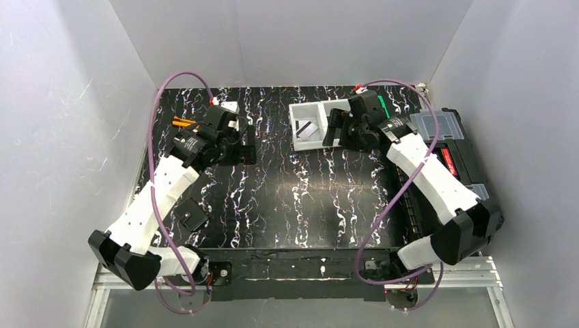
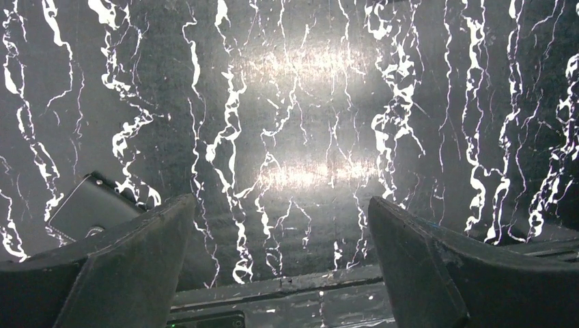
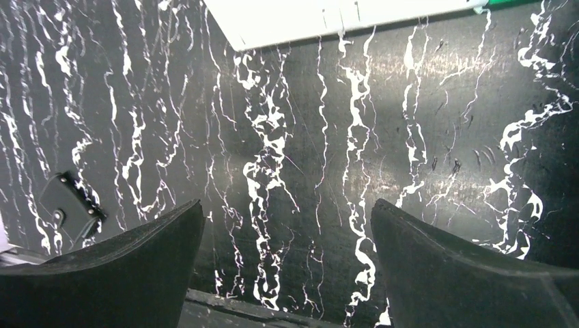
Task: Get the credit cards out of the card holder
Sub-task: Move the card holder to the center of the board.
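The card holder (image 1: 191, 216), a small flat black square, lies shut on the marbled table beside my left arm. It also shows in the left wrist view (image 2: 85, 206) and the right wrist view (image 3: 68, 201). One silvery credit card (image 1: 308, 130) with a dark stripe lies in the white tray (image 1: 300, 141) at the back. My left gripper (image 1: 244, 145) is open and empty, well behind the holder; its view (image 2: 280, 212) shows only table between the fingers. My right gripper (image 1: 332, 128) is open and empty at the tray's right side (image 3: 287, 212).
A large black toolbox (image 1: 447, 140) with clear lids stands along the right edge. A small orange item (image 1: 183, 123) lies at the back left. Grey walls close in three sides. The tray's edge shows at the top of the right wrist view (image 3: 328, 17).
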`<state>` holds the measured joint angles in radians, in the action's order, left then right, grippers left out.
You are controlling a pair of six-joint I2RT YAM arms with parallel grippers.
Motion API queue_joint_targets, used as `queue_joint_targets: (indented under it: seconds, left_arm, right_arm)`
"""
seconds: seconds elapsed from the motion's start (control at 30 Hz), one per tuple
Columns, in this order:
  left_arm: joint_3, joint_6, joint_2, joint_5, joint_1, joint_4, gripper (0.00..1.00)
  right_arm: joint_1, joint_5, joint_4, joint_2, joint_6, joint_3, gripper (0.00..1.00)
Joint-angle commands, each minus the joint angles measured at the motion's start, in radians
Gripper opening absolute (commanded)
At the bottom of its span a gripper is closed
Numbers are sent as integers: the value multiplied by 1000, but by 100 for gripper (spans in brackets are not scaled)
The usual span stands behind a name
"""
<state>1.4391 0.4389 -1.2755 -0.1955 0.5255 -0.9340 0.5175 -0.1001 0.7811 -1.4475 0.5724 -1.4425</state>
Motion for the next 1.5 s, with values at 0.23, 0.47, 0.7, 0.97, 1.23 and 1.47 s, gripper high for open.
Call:
queue_joint_targets:
  seconds: [0.23, 0.47, 0.7, 0.97, 1.23, 1.47]
  left_arm:
    - [-47, 29, 27, -104, -5, -80, 100]
    - [-102, 112, 32, -133, -8, -75, 100]
    - [-146, 230, 30, -241, -54, -161, 99]
    - [-283, 365, 88, -250, -216, -216, 100]
    - [-489, 390, 127, -138, -445, -92, 100]
    - [-687, 369, 109, 12, -621, 142, 100]
  right_arm:
    - [-1, -63, -39, 106, 49, 47, 98]
    - [-2, -57, -89, 158, 62, 117, 98]
    - [-2, -14, -98, 142, 52, 148, 98]
    - [-1, 38, -124, 97, 7, 159, 98]
    - [-1, 142, -139, 17, -23, 132, 98]
    - [-1, 181, -159, -1, -44, 142, 99]
